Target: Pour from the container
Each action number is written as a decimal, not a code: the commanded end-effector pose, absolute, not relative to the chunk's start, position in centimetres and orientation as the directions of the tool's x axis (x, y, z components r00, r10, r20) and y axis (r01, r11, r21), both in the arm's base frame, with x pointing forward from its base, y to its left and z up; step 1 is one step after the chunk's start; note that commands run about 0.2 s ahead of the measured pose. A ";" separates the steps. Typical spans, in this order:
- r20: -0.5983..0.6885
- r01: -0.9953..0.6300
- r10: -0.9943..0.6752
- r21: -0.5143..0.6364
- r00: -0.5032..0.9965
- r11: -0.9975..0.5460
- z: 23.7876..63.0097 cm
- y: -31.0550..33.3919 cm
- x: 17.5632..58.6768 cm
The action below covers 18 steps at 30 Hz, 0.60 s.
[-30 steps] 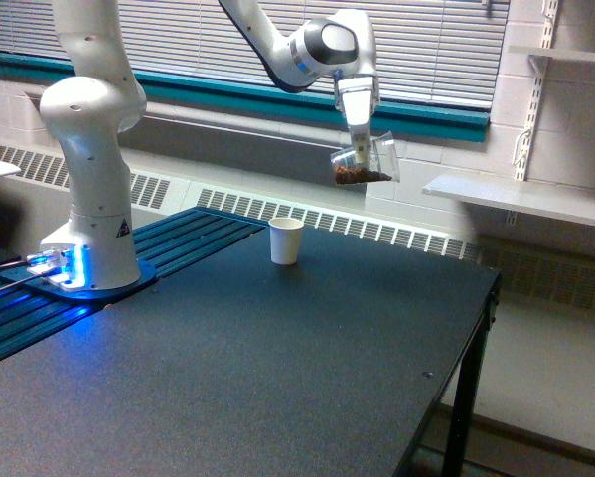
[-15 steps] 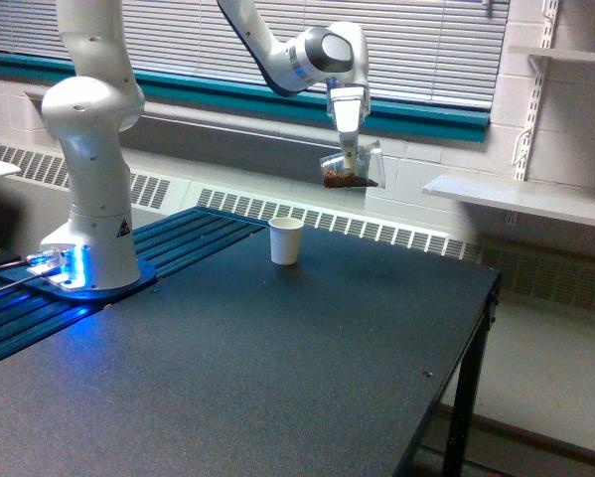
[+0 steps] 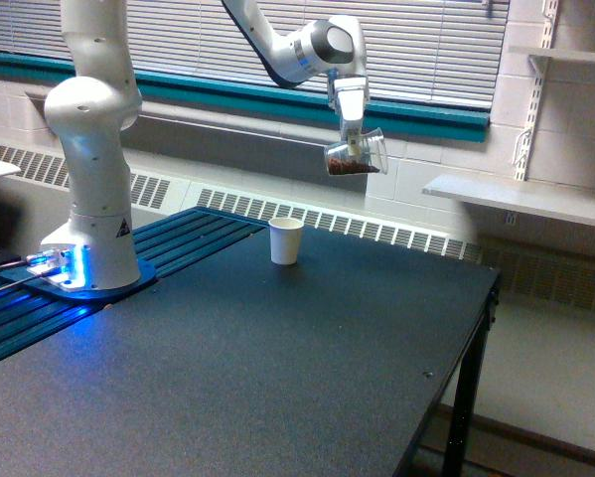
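**Q:** Gripper first: what was it doing, and where was the beaker?

**A:** Gripper (image 3: 351,139) hung from the arm (image 3: 88,149) high over the far side of the table (image 3: 277,378), pinching the clear beaker (image 3: 356,156). Its fingers were pressed onto the beaker's near edge or handle, though the view was too small to say exactly which part. The beaker sat in mid-air, tipped nearly onto its side, with dark brown contents (image 3: 351,168) lying in its lower part. It was well above the paper cup (image 3: 286,240) and off toward the exterior view's right of it, not over its mouth.

**Q:** What had just changed?

**A:** Over the last second the beaker had drifted toward the exterior view's left, closer to the cup, and in the last half second it had risen slightly. Its tilt looked gentler than a second earlier. The brown contents were still inside and nothing was falling.

**Q:** What did that mean for the pour?

**A:** Probably that pouring had not begun. The beaker needed to travel further left until it was over the cup, then tip further.

**Q:** How many of each thing?

**A:** One arm, one gripper, one beaker, one paper cup, one table.
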<state>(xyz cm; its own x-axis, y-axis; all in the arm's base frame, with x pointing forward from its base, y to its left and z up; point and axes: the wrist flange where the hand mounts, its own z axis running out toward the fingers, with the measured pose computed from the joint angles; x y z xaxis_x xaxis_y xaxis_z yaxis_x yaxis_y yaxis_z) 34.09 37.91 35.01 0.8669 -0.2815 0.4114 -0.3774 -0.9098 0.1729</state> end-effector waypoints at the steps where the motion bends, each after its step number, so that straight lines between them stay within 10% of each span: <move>1: 0.402 -0.371 -0.276 0.181 0.873 -0.911 34.3 39.2 32.5; 18: 0.400 -0.342 -0.240 0.205 0.884 -0.917 34.4 38.0 32.0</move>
